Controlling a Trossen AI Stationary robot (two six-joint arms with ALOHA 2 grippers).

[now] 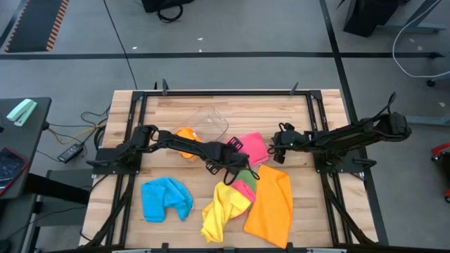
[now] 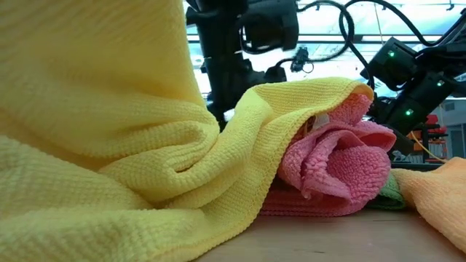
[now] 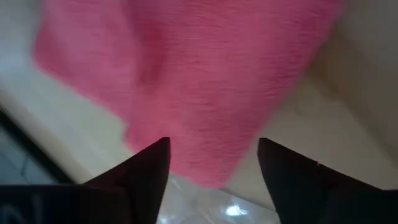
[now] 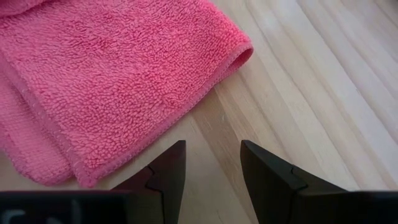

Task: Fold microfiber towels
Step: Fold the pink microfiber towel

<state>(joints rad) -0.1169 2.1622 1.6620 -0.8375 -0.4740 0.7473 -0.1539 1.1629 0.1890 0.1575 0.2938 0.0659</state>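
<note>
Several microfiber towels lie on the wooden table. A folded pink one [image 1: 254, 146] lies flat at the middle. A large orange one [image 1: 271, 204] is spread at the near right, beside a crumpled yellow one [image 1: 223, 209] and a blue one [image 1: 166, 198]. A small pink one [image 2: 335, 164] rests on a green one [image 2: 389, 193]. Another orange one [image 1: 185, 135] lies behind the left arm. My left gripper [image 3: 212, 149] hangs open above a pink towel [image 3: 186, 81], nothing between its fingers. My right gripper [image 4: 212, 152] stands open just short of the folded pink towel's corner [image 4: 124, 81].
A clear plastic tub [image 1: 211, 121] stands at the far middle of the table. Black frame rails [image 1: 133, 140] run along the table's left and right sides. Bare wood [image 1: 330, 204] shows at the near right.
</note>
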